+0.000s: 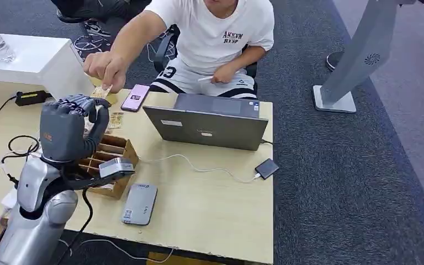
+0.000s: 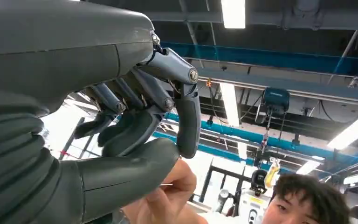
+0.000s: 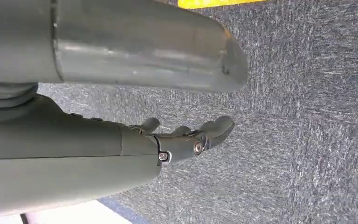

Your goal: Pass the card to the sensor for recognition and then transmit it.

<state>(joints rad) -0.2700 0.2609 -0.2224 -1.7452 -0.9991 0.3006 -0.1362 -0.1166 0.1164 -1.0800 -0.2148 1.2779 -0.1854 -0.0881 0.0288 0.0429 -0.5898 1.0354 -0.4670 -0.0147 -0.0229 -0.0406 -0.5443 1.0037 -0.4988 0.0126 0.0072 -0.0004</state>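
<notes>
A person's hand (image 1: 104, 66) reaches across the table and pinches a pale card (image 1: 102, 91). My left hand (image 1: 73, 130) is raised just below that card with its fingers curled in; the card sits at their tips, in the person's grip. The left wrist view shows my left hand (image 2: 135, 126) with curled fingers and thumb close together, nothing seen between them, and the person's hand (image 2: 168, 196) right beside the thumb. A flat grey reader (image 1: 139, 203) lies near the table's front edge. My right hand (image 3: 186, 140) hangs over carpet, fingers loosely apart, holding nothing.
A wooden divided box (image 1: 110, 152) stands beside my left arm. A second card (image 1: 116, 120), a pink phone (image 1: 135, 97), an open laptop (image 1: 210, 124) and a cabled black box (image 1: 266, 168) lie on the table (image 1: 210, 221).
</notes>
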